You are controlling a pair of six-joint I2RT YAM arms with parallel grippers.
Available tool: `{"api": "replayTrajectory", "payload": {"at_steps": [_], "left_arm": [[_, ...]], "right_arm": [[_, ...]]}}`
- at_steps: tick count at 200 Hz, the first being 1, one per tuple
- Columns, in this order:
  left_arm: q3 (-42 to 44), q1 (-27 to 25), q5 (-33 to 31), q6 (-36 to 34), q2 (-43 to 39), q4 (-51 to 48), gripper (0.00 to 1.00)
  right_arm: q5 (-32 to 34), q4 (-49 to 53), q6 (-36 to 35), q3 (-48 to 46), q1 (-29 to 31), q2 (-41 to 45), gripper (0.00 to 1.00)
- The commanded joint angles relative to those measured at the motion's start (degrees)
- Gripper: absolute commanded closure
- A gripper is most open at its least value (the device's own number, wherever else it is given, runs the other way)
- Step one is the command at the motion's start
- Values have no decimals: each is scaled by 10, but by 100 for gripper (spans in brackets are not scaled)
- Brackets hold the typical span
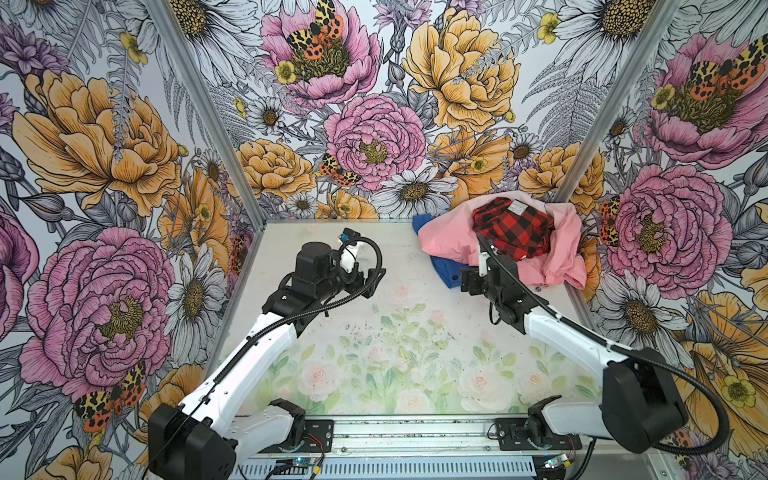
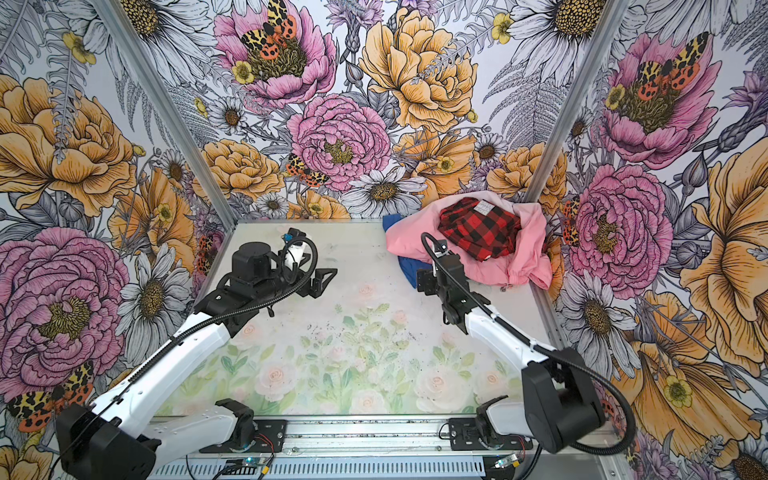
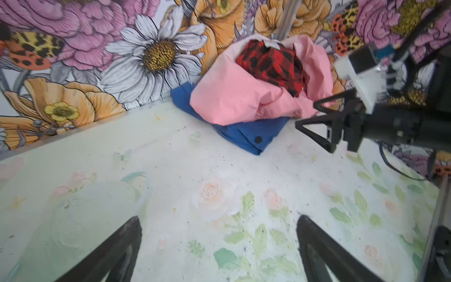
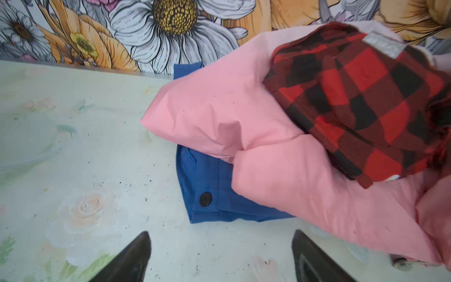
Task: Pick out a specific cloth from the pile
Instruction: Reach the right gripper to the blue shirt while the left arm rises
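One cloth (image 4: 207,185) edge bare under the pile (image 4: 268,117), open table (image 4: 97,158) alongside.

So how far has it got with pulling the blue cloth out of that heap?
Nothing looks done yet: the blue cloth lies under the pink garment, the plaid cloth on top. In hand: the right gripper is open just short of its buttoned corner, not touching. The left gripper hangs open over the table. Left: grip it and pull it free.
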State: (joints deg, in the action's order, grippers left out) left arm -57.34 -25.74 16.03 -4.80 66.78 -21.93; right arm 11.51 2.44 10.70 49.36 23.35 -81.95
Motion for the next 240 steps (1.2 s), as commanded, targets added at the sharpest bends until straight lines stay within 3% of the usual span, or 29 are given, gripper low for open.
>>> {"api": "replayTrajectory", "payload": {"at_steps": [1, 28, 53, 143, 170, 240], "left_arm": [[-25, -33, 3, -65, 36, -77, 1], [-56, -48, -2, -105, 65, -75, 1], [-54, -40, -20, -79, 78, -67, 1], [-50, -48, -5, -76, 67, -65, 1], [-52, -41, 13, -70, 66, -64, 1], [-53, -24, 23, -66, 59, -65, 1]], "right_arm": [[33, 58, 25, 61, 35, -74, 10], [128, 129, 33, 157, 70, -166, 17], [183, 171, 61, 200, 79, -222, 18], [136, 253, 114, 294, 30, -335, 24], [149, 259, 100, 313, 23, -352, 24], [107, 301, 96, 368, 18, -413, 26]]}}
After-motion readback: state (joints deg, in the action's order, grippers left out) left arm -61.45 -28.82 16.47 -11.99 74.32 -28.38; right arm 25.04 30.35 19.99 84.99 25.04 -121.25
